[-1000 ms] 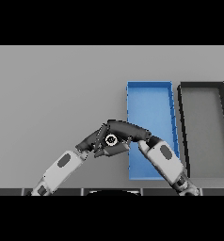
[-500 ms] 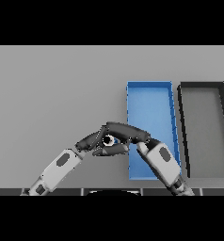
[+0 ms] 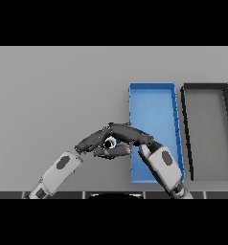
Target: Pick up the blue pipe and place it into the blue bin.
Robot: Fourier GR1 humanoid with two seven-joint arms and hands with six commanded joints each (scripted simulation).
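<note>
1. I see a plain grey table point(image 3: 53, 86) filling the view, with two long bins on the right half.
2. The blue bin point(image 3: 152, 103) lies right of centre; a dark bin point(image 3: 207, 134) sits just beside it, further right. Both look empty where I can see into them.
3. My two hands meet near the middle, just left of the blue bin's near end.
4. The left hand point(image 3: 89, 141) comes in from the near left, fingers curled toward the meeting point.
5. The right hand point(image 3: 132, 135) reaches across from the near right, its forearm lying over the bin's near corner, fingers stretched left over the other hand.
6. Between them I see only a small pale ring point(image 3: 109, 141); I take it for the pipe's open end, though no blue shows.
7. I cannot tell which hand truly holds it; both seem closed round that spot.
8. My judgement: the pipe is grasped or nearly so, not yet in the bin. The carry to the right and the release remain.
</note>
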